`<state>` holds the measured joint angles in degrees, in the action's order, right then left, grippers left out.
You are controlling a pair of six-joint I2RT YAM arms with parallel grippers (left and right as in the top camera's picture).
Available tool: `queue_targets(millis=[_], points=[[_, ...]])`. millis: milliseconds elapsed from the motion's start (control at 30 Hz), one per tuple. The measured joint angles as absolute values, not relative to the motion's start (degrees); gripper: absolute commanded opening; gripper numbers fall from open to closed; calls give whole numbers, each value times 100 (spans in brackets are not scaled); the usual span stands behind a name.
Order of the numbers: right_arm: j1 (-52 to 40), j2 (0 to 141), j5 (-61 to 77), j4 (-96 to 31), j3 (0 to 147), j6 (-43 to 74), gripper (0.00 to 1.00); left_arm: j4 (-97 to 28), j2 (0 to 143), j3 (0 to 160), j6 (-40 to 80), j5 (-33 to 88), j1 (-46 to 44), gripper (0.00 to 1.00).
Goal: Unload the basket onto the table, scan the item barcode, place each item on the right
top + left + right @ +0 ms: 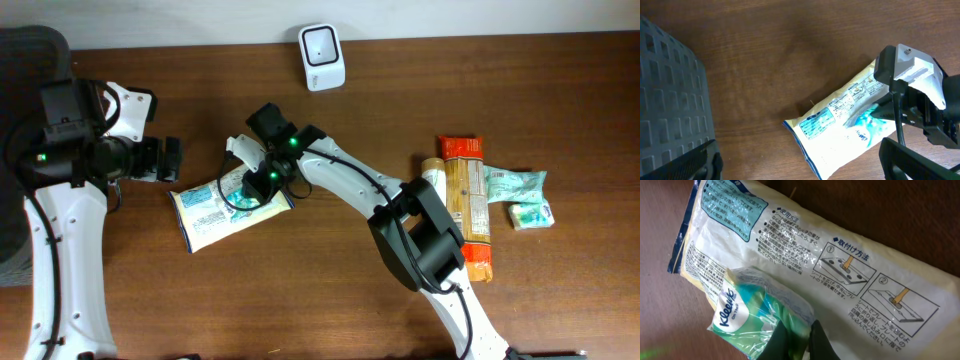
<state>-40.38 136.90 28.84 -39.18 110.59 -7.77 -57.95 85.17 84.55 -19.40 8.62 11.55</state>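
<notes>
A green Kleenex tissue pack (740, 315) lies on top of a cream bag printed with Japanese text (850, 275). My right gripper (802, 337) is shut on the pack's near end, the plastic bunched between its fingers. From overhead the bag (215, 212) lies left of centre with the right gripper (262, 180) over its right end. My left gripper (172, 160) hovers just left of the bag, wide open and holding nothing. In its own view the bag (840, 125) and the teal pack (870, 117) sit ahead of the left gripper (800, 167). A white scanner (322, 57) stands at the far edge.
Orange snack packages (468, 200) and two teal packs (520, 185) lie at the right. A dark mesh object (665, 90) fills the left of the left wrist view. Bare brown tabletop (400, 100) lies between the bag and the scanner.
</notes>
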Motion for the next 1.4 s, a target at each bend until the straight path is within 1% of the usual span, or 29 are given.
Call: queue_targets(millis=[133, 267, 333, 400, 433, 500, 533, 567, 600, 633, 700, 733, 767, 867, 933, 1033, 1067, 1133, 1200, 1233, 1333, 1400], points=[[-3911, 13386, 2818, -4525, 11124, -353, 4, -5795, 8517, 8455, -1940, 862, 1155, 99], [-3511, 11878, 2709, -5588, 11225, 469, 4, -5795, 8517, 8455, -1940, 864, 1155, 99], [-3079, 11139, 2729, -6445, 11297, 941, 4, -5798, 8517, 8455, -1940, 860, 1155, 99], [-2506, 10932, 2705, -6810, 11303, 1341, 4, -5798, 8517, 8455, -1940, 862, 1155, 99], [-2261, 10940, 2663, -6746, 11115, 1581, 4, -5793, 8517, 8455, -1940, 860, 1155, 99], [-2071, 11039, 2617, -6051, 10158, 2171, 4, -5795, 8517, 8455, -1940, 860, 1155, 99], [-2071, 11078, 2637, -5575, 9800, 2379, 4, -5791, 8517, 8455, -1940, 860, 1155, 99], [-2071, 11131, 2622, -4543, 8748, 2961, 4, -5793, 8517, 8455, -1940, 862, 1155, 99], [-2071, 11163, 2615, -4165, 8374, 3166, 4, -5789, 8517, 8455, -1940, 860, 1155, 99], [-2071, 11177, 2604, -3391, 7894, 3476, 12, -5789, 8517, 8455, -1940, 860, 1155, 99], [-2071, 11181, 2596, -2821, 7325, 3819, 29, -5795, 8517, 8455, -1940, 862, 1155, 99], [-2078, 11181, 2598, -2744, 7194, 3922, 33, -5798, 8517, 8455, -1940, 862, 1155, 99], [-2088, 11183, 2600, -2775, 7144, 3994, 33, -5793, 8517, 8455, -1940, 862, 1155, 99], [-2158, 11181, 2657, -3009, 7144, 3743, 37, -5795, 8517, 8455, -1940, 862, 1155, 99], [-2176, 11181, 2735, -3413, 7146, 3225, 43, -5793, 8517, 8455, -1940, 862, 1155, 99], [-2176, 11187, 2757, -4630, 7749, 2064, 57, -5793, 8517, 8455, -1940, 862, 1155, 99], [-2176, 11190, 2753, -4967, 8110, 1660, 59, -5791, 8517, 8455, -1940, 862, 1155, 99], [-2176, 11168, 2665, -5083, 8785, 742, 60, -5798, 8517, 8455, -1940, 862, 1155, 99], [-2176, 11161, 2571, -4991, 8873, -8, 60, -5793, 8517, 8455, -1940, 860, 1155, 99], [-2174, 11218, 2532, -4991, 8873, -576, 59, -5795, 8517, 8455, -1940, 862, 1155, 99], [-2176, 11603, 2508, -4974, 8875, -1398, 58, -5793, 8517, 8455, -1940, 860, 1155, 99], [-2176, 11957, 2486, -4890, 8875, -1691, 54, -5793, 8517, 8455, -1940, 862, 1155, 99]])
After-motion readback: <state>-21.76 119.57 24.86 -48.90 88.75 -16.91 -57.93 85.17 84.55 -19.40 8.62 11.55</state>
